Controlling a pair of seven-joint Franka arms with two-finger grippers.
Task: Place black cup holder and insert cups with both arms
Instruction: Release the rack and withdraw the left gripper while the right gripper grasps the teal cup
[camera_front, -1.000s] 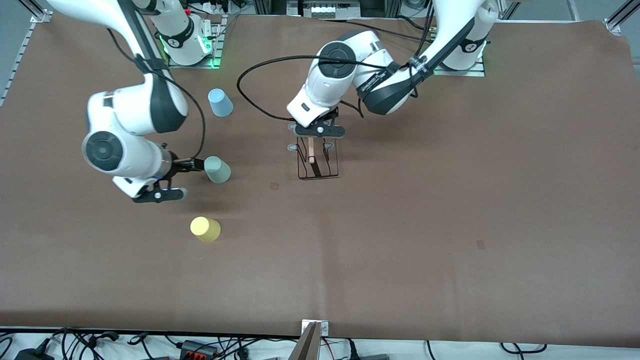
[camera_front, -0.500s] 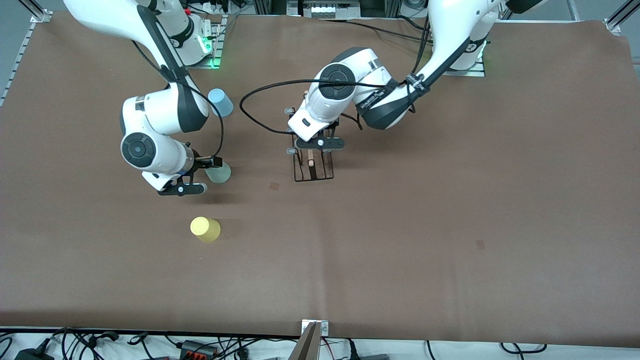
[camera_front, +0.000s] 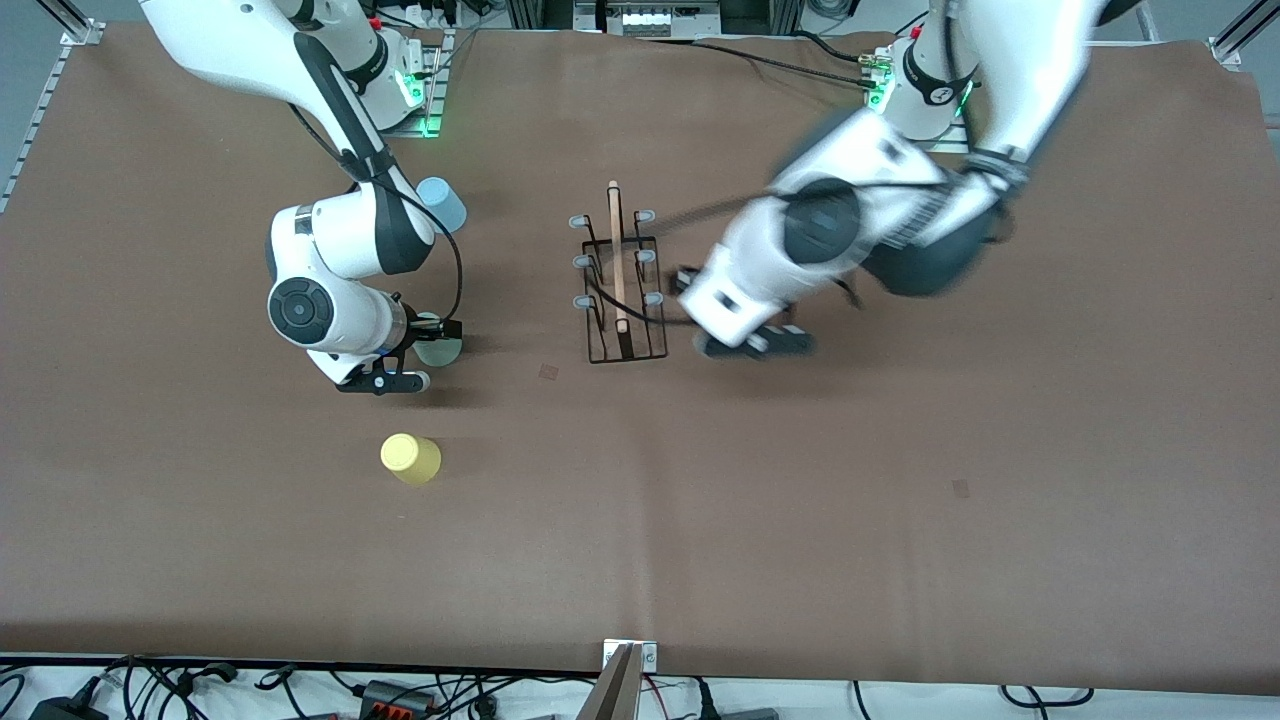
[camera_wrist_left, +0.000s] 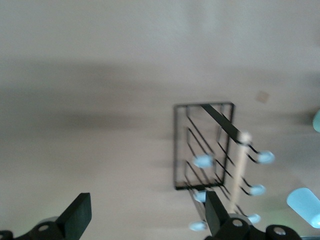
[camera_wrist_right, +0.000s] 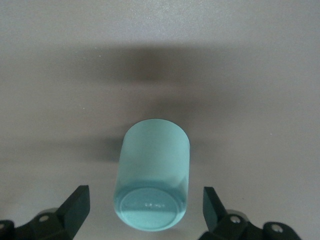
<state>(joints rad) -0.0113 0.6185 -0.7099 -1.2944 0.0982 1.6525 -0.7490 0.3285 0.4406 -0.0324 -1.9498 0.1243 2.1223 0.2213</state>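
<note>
Front: rack (camera_front: 618, 290) stands mid-table, toward the robots' edge; left gripper (camera_front: 750, 343) just beside it, holding nothing; right gripper (camera_front: 415, 355) at green cup (camera_front: 440, 350); blue cup (camera_front: 441, 203) nearer the bases, yellow cup (camera_front: 411, 459) nearer the camera edge | Left wrist: fingers (camera_wrist_left: 77, 216) spread wide, rack apart (blurred) | Right wrist: fingers (camera_wrist_right: 75, 205) wide apart either side of the upside-down green cup, not touching

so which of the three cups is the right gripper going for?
The pale mint green tumbler: it sits between the right gripper's open fingers. The yellow tumbler and light blue tumbler stand apart, untouched.
</note>
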